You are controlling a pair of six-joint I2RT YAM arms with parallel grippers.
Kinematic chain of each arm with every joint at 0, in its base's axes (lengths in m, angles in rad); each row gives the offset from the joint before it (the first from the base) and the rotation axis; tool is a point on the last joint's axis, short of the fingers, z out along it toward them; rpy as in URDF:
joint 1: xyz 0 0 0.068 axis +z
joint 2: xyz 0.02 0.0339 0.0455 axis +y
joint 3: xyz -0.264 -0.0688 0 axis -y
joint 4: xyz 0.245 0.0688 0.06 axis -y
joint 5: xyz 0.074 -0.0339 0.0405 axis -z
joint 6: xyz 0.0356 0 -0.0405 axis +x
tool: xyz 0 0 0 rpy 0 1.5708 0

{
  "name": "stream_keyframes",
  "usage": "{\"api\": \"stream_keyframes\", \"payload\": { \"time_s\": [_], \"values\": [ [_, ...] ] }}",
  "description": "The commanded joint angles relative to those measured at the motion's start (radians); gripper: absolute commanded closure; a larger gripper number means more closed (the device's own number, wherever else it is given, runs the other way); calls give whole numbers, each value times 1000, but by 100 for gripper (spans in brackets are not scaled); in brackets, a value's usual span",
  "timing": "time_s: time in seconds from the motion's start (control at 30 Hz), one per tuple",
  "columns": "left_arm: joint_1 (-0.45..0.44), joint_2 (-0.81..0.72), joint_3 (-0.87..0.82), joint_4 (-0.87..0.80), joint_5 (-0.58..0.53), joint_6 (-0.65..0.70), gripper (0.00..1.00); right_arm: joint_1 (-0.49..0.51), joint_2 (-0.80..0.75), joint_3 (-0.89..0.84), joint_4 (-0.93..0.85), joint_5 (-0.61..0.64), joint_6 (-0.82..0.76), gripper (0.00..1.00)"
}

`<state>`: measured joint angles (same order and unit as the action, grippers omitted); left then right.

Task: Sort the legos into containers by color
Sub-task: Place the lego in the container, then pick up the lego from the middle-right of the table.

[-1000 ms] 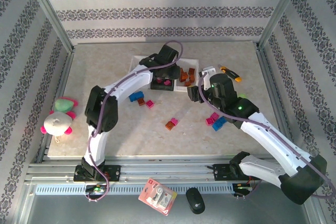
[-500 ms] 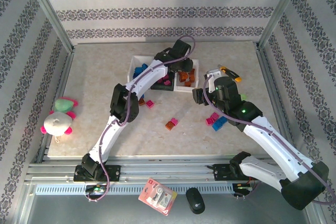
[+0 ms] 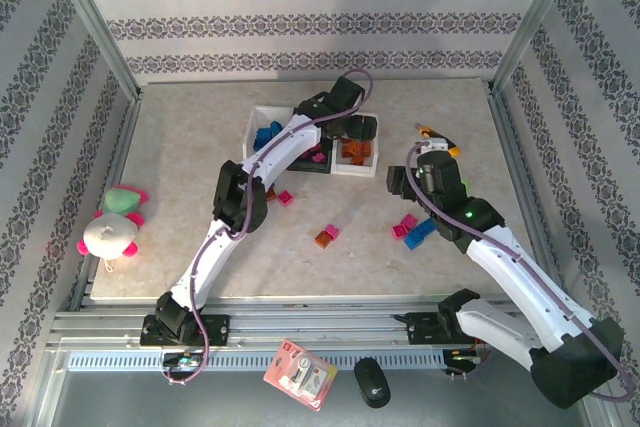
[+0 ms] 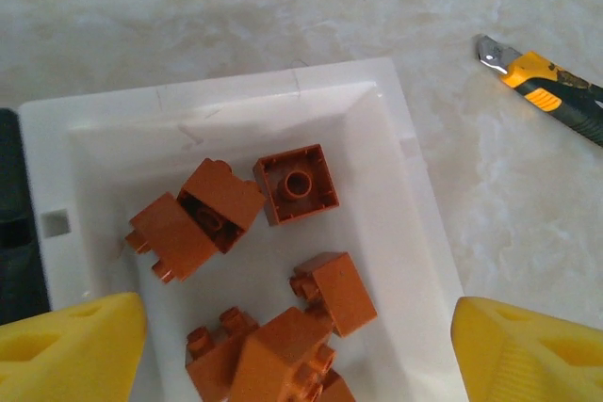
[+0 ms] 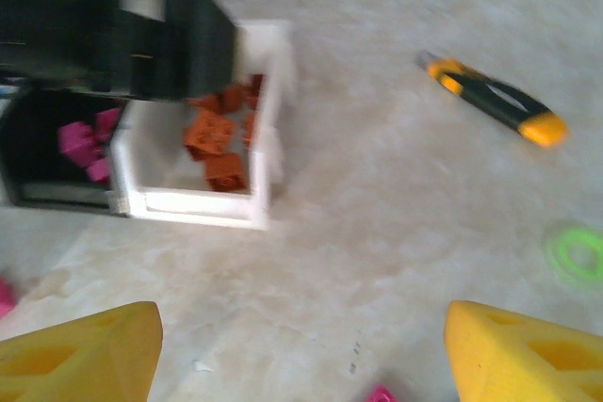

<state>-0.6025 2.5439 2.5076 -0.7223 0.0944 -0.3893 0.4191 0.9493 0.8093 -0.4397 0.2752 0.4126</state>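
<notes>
Up at the centre-top of the overhead view, orange bricks (image 3: 354, 152) sit piled in the right white tray (image 3: 356, 173), and the left wrist view has them close up, tumbled with studs facing every which way. Just left of that tray, the black tray (image 3: 305, 169) carries pink bricks (image 3: 318, 157), and further left the left white tray (image 3: 252, 127) carries blue bricks (image 3: 266, 134). Out on the table (image 3: 180, 137) there are loose ones too: a pink brick (image 3: 286, 198) below the trays, an orange-and-pink pair (image 3: 326, 236) at mid-frame, and a pink-and-blue cluster (image 3: 412, 230) to the right. The left gripper (image 3: 357, 128) hangs right over the orange pile with its jaws spread wide and nothing pinched between them. The right gripper (image 3: 431, 150) sits to the right of the trays, jaws wide apart and empty as well, with the knife (image 3: 441, 138) just above it in frame. Far left, a plush (image 3: 110, 227) lies by the table's edge.
</notes>
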Motion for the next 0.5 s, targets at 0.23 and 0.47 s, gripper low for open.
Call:
{"api": "stream_keyframes", "payload": {
  "time_s": [0.23, 0.47],
  "values": [
    [-25, -550, -744, 503, 185, 261, 12, -189, -14, -189, -159, 10, 489, 23],
    [-27, -821, -1246, 898, 367, 430, 11, -279, 60, -253, -94, -88, 553, 24]
  ]
}}
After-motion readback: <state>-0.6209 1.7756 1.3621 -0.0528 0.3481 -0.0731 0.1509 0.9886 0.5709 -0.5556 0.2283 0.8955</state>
